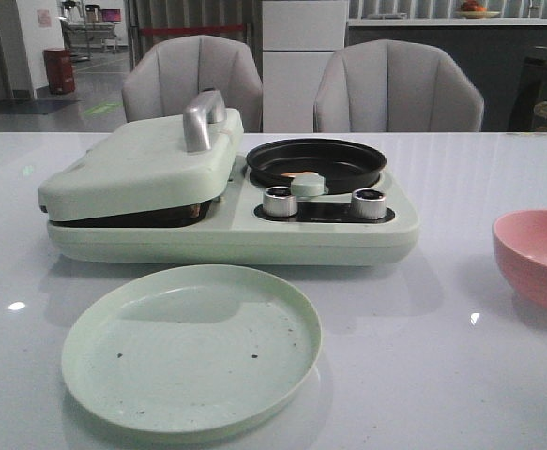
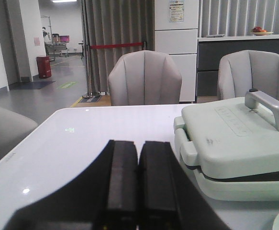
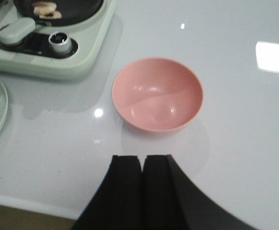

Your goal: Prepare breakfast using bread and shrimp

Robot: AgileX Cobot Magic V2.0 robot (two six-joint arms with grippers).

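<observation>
Pale-green breakfast maker (image 1: 226, 225) has its lid down, bread presumably pressed inside, unseen; shrimp (image 3: 46, 9) lies in the black pan (image 1: 316, 163); left gripper (image 2: 138, 179) and right gripper (image 3: 142, 184) pinched together, empty, held back over the table.

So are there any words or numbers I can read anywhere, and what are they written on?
No text can be read in any view.
The embossed marks on the lid of the breakfast maker: too faint to read.
The poster on the white cabinet: too small and blurred.
The pink sheet on the far wall: blurred.
The knobs, green plate and pink bowl: no print visible.
</observation>
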